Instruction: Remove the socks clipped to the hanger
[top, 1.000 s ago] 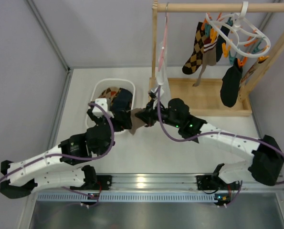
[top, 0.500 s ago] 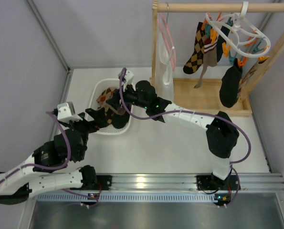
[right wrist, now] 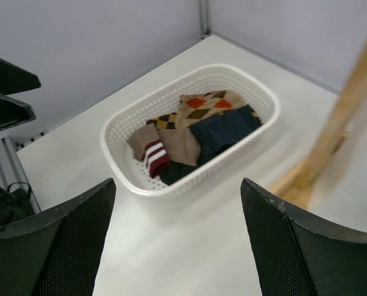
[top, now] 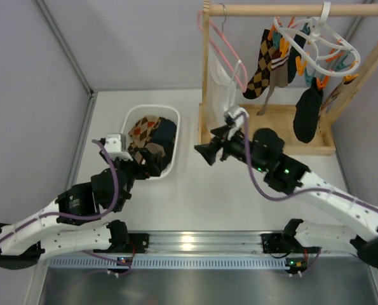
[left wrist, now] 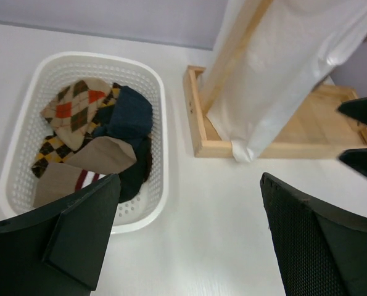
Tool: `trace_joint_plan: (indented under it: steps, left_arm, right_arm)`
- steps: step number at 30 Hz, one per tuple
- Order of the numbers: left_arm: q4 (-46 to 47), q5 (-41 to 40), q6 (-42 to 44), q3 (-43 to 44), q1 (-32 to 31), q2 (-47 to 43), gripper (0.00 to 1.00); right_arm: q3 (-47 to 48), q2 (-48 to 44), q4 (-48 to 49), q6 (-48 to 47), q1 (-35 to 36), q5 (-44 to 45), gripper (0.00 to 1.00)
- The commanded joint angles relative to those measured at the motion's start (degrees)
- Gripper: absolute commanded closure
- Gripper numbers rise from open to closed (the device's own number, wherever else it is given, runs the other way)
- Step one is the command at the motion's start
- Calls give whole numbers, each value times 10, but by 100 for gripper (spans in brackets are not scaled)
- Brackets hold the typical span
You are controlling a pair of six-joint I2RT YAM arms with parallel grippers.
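Left gripper [left wrist: 195, 246]: fingers spread wide, nothing between them, hovering over near end of white basket [left wrist: 161, 111].
Right gripper [top: 204, 152]: jaws wide apart, empty, over table between basket and near corner of wooden rack [top: 271, 130].
Basket holds heap: argyle socks [left wrist: 72, 111], navy sock [left wrist: 127, 114], taupe sock with red-white cuff [right wrist: 147, 145].
Beyond: white cloth bag [top: 220, 79] on pink wire hanger [top: 222, 39] hangs by rack post, between basket side and clip hanger [top: 328, 42].
Clipped there: hanging argyle sock [top: 258, 70], hanging taupe sock [top: 279, 75], hanging navy sock [top: 306, 114].
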Motion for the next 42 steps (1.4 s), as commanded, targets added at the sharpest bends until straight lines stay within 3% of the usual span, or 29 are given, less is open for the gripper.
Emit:
trace_joint_plan:
  steps: [1,7,8,10,13,15,19,27,36,42]
  left_arm:
    - [39,99,24,-3,-2,46,2]
    - [124,264,69,-13,-2,141,2]
    - [180,294,77,-17,-2,167,2]
    - [250,382,105,-30,-2,194,2]
    - [399,426,124,-23,-2,275,2]
    - [430,425,131,17,-2,372,2]
    - [437,442,149,184,-1,537,2]
    - [438,454,164,501,-1,804,2]
    - [439,348,176,786,-2,1024,2]
    - [533,274,246,856,1,1115,3]
  right_arm:
    - [-75,-152,-102,-49,-11,90,21]
    - [-110,-328,-252,-18,-62,177,20]
    - [-98,-342,-271,-12,-66,199,20]
    - [-76,-368,-324,-2,-67,298,20]
    - [-18,-384,-381,32,-68,449,19]
    - [20,-391,-400,47,-67,516,18]
    - [72,-391,-462,67,-67,573,18]
    - [132,-406,-547,78,-67,545,20]
    - [153,-433,-595,85,-65,520,20]
    - [111,-463,-565,86,-66,410,21]
